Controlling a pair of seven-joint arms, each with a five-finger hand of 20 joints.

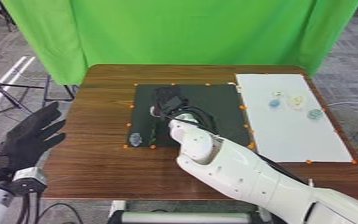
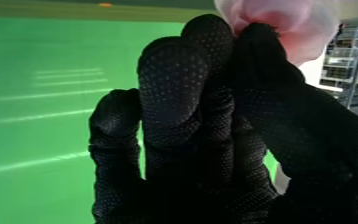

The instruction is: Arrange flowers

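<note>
While my left hand (image 1: 29, 140) hangs open at the counter's (image 1: 95, 165) left side, my right hand (image 1: 172, 102) – thumb and fingers closed in a pinch – holds one pink flower (image 2: 286, 17) over the black mat (image 1: 227, 102). White board (image 1: 295, 142), right: small blue and teal pieces.

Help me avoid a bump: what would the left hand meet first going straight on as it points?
The left hand might meet the table edge first, or it might pass over toward the green curtain; depth is unclear, so I can't say which.
</note>
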